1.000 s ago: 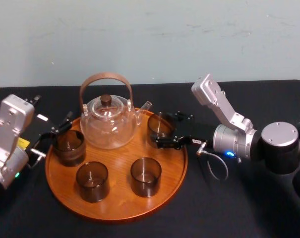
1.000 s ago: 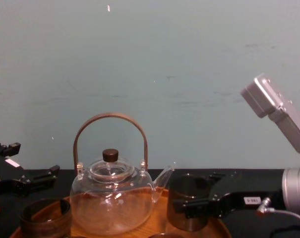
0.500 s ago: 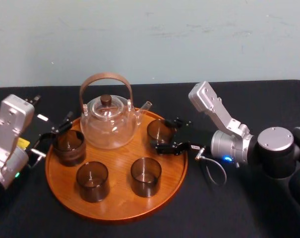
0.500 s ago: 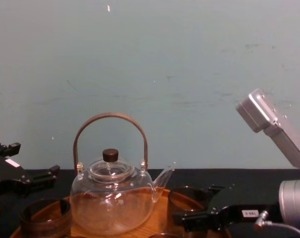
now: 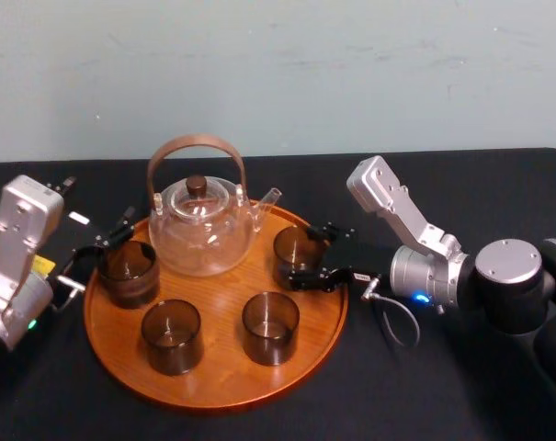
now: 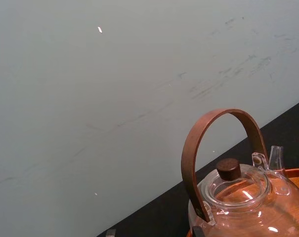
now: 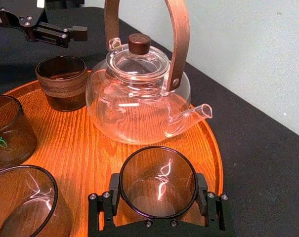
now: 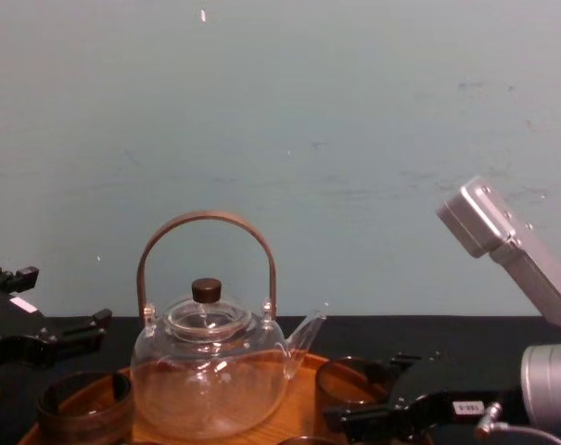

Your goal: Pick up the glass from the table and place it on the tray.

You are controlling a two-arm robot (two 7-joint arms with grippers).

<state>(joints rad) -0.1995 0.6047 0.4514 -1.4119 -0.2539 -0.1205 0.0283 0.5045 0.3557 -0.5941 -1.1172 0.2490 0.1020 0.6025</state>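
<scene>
the right gripper (image 5: 302, 255) clasps the glass (image 7: 158, 181), one finger snug on each side. the glass stands upright and looks seated on the tray (image 5: 213, 390) near its right rim, just beside the spout of the teapot (image 5: 202, 225). to finish cleanly, the fingers should part evenly and the arm draw back level toward the rim, so nothing drags the glass or clips the spout. the glass is squat, straight-walled, smoky brown, see-through and empty; its smooth sides probably slip easily. the left gripper (image 5: 96, 254) idles, spread and empty, by the tray's left edge.
</scene>
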